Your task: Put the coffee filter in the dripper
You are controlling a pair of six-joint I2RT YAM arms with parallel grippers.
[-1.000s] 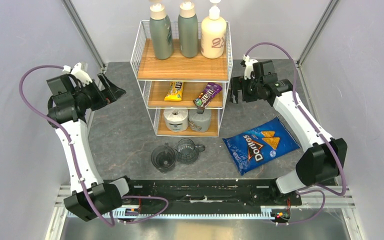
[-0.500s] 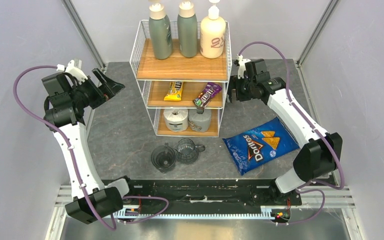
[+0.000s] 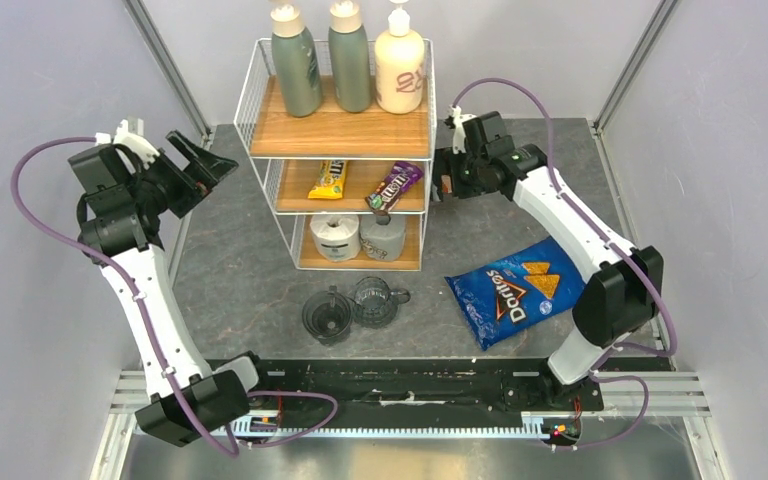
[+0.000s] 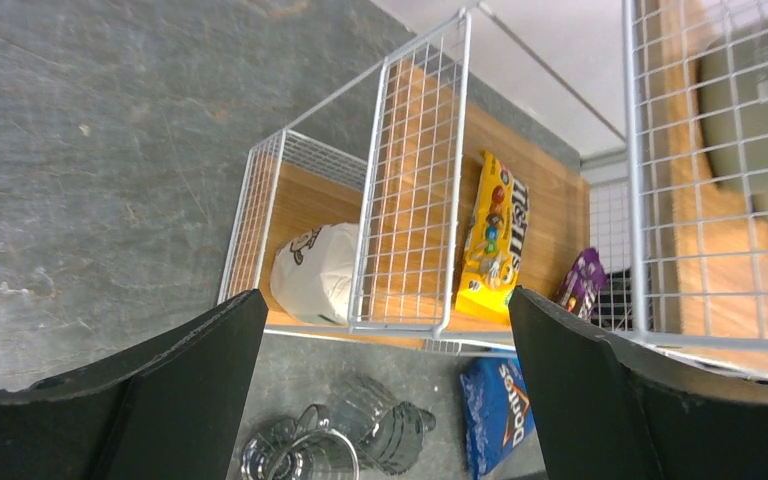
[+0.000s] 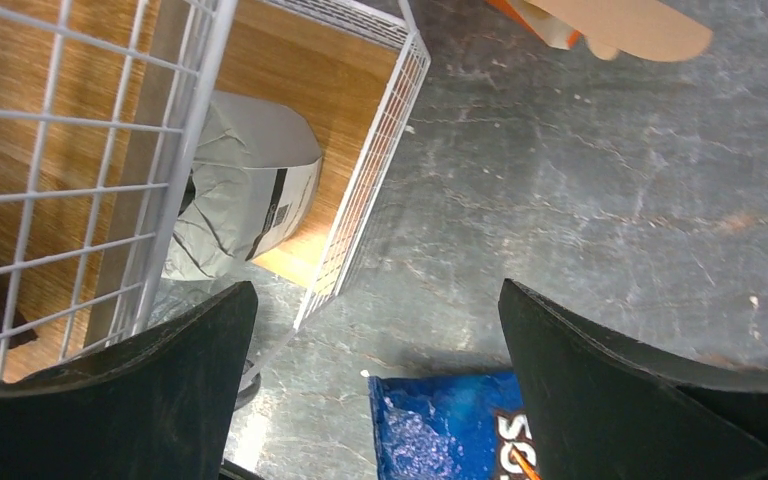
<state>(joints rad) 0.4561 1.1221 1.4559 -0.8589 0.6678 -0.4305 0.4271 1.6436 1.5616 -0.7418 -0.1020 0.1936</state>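
The dripper (image 3: 375, 300), a smoky ribbed cone with a small side handle, stands on the table in front of the shelf; it also shows in the left wrist view (image 4: 392, 435). The coffee filter (image 5: 620, 25), tan paper, sticks out of an orange packet (image 5: 535, 12) at the top edge of the right wrist view; I cannot make it out in the top view. My left gripper (image 3: 212, 168) (image 4: 385, 292) is open and empty, raised left of the shelf. My right gripper (image 3: 442, 187) (image 5: 378, 284) is open and empty, right against the shelf's right side.
A clear glass mug (image 3: 327, 315) stands touching the dripper's left side. A white wire shelf (image 3: 332, 130) holds three bottles, candy bags, a toilet roll (image 3: 324, 238) and a grey pouch. A blue Doritos bag (image 3: 518, 288) lies on the right. Walls close both sides.
The wire shelf has slid to the left and slightly back. My right gripper moved left along with it at its side. My left arm rose a little.
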